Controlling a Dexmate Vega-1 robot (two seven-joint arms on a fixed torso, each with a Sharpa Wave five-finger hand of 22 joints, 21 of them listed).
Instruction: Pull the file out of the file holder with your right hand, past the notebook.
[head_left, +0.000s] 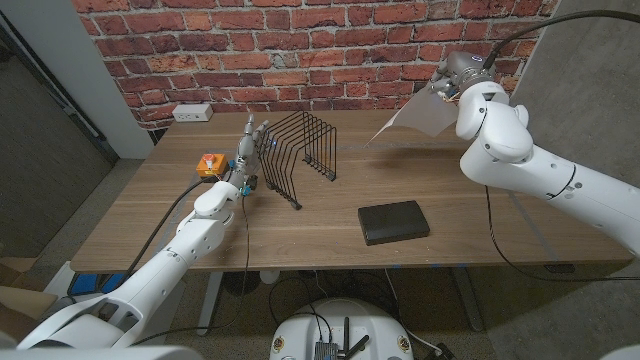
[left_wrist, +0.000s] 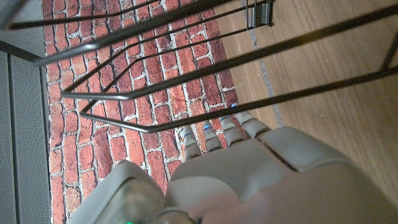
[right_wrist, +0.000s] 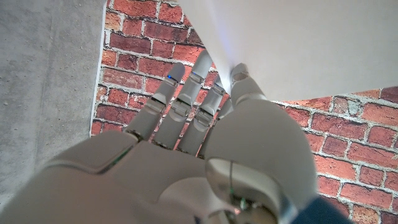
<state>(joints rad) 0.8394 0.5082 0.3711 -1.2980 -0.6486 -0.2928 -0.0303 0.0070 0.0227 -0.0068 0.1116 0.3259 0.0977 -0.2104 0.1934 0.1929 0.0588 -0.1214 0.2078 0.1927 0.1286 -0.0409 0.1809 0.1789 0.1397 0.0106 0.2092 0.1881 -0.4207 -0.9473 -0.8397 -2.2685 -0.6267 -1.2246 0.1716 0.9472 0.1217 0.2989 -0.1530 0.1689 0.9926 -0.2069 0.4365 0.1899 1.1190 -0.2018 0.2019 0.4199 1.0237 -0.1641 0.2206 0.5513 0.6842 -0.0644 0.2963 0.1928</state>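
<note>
My right hand (head_left: 446, 82) is raised high at the back right and grips a pale translucent file (head_left: 418, 118), which hangs in the air well clear of the holder. In the right wrist view the fingers (right_wrist: 186, 106) pinch the sheet of the file (right_wrist: 298, 43) against the thumb. The black wire file holder (head_left: 300, 155) stands on the table left of centre with nothing in its slots. My left hand (head_left: 250, 145) stands upright against the holder's left side, fingers (left_wrist: 217, 134) straight beside the wires of the holder (left_wrist: 186, 87). A black notebook (head_left: 393, 222) lies flat right of centre, near the front.
An orange and white object (head_left: 209, 165) sits on the table just to the left of my left hand. A white power strip (head_left: 192, 113) lies at the back left corner. A brick wall runs behind the table (head_left: 480, 215). Black cables trail along both arms.
</note>
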